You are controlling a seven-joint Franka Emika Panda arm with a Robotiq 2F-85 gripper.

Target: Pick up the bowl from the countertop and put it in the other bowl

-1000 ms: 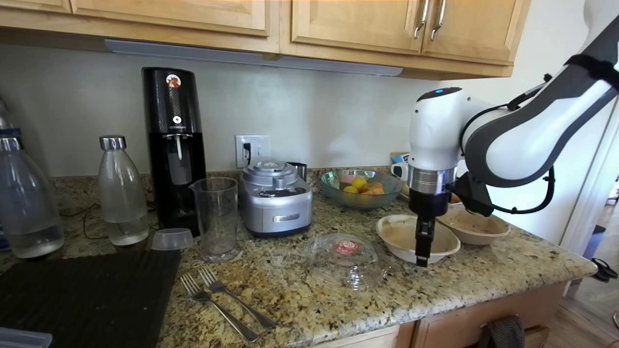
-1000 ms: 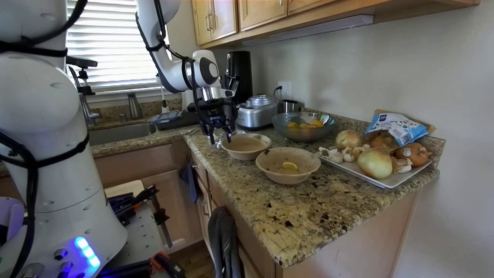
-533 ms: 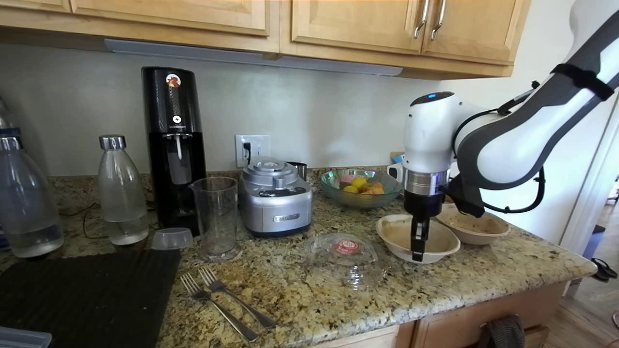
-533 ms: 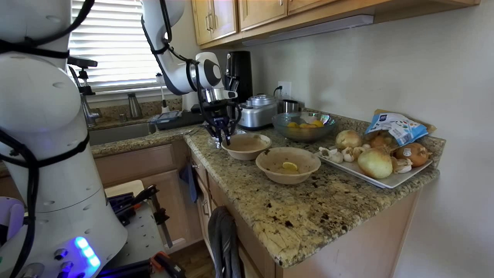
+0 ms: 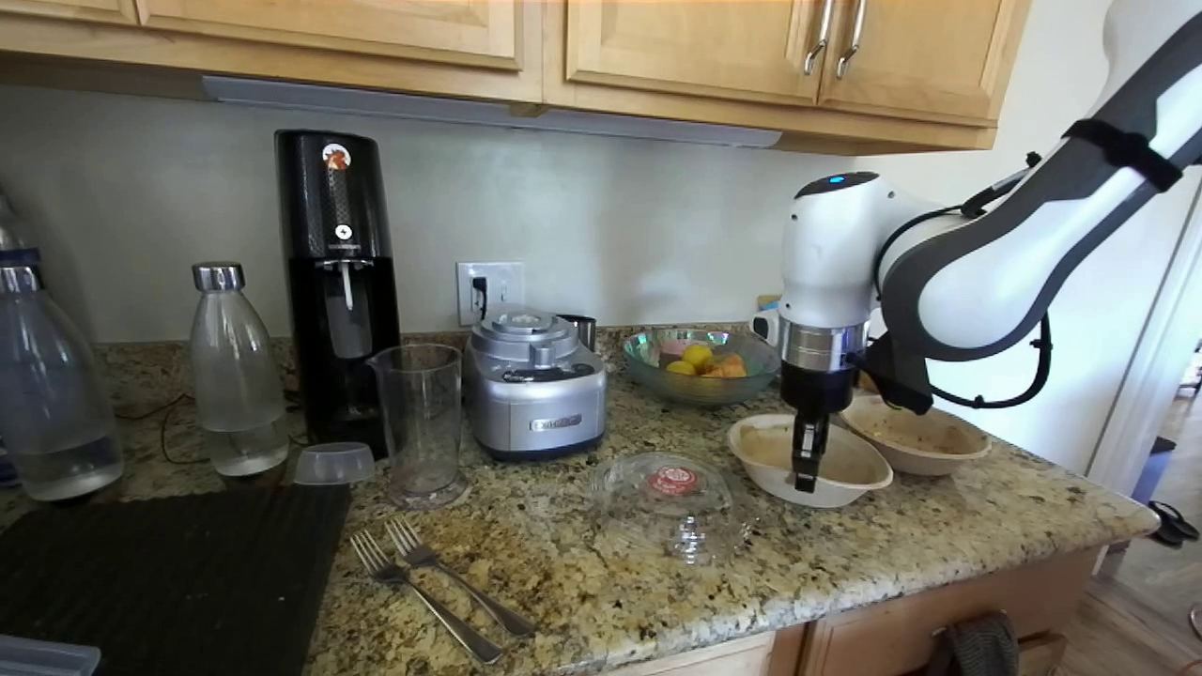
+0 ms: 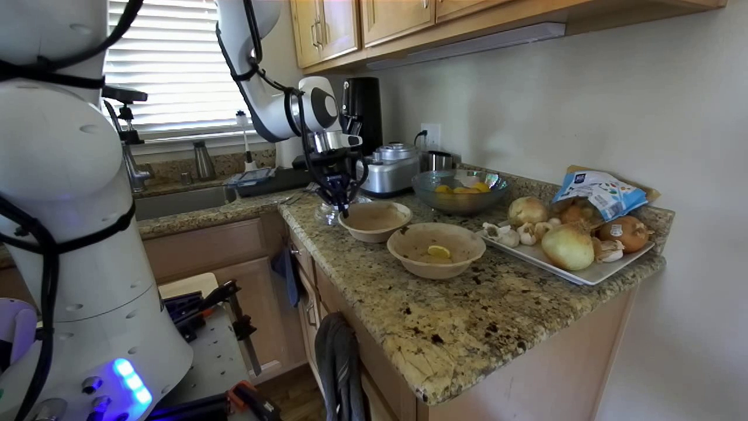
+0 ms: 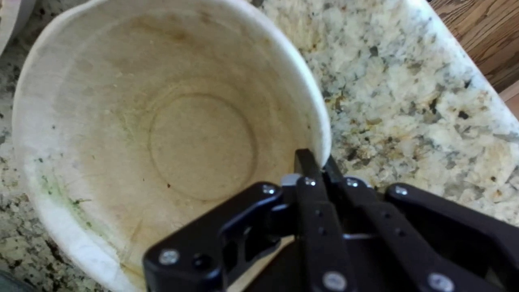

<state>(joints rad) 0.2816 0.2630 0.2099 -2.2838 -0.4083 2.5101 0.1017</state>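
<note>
The bowl [image 5: 765, 449], beige with a stained pale interior, sits on the countertop [image 6: 467, 327] in both exterior views. My gripper [image 7: 318, 160] is shut on its rim in the wrist view, one finger [image 7: 304, 157] inside the wall and the other outside. From an exterior view the gripper [image 6: 343, 211] points down at the bowl's [image 6: 374, 218] near-left rim. Beside the bowl stands the other bowl [image 6: 435, 271], tan, with a lemon slice [image 6: 439, 252] in it. Whether the held bowl is off the counter I cannot tell.
A clear plastic lid [image 5: 620, 498] lies beside the held bowl. Behind are a glass fruit bowl [image 5: 700, 385] and a food processor [image 5: 535, 404]. A white tray [image 6: 546, 264] holds onions and garlic. Two forks [image 5: 441, 601] lie toward the black mat [image 5: 169, 573].
The gripper's fingers have come together on the bowl's rim. The gripper has shifted toward the bowl and come down slightly in the last half second; the bowl has shifted a little. The other bowl has not moved.
</note>
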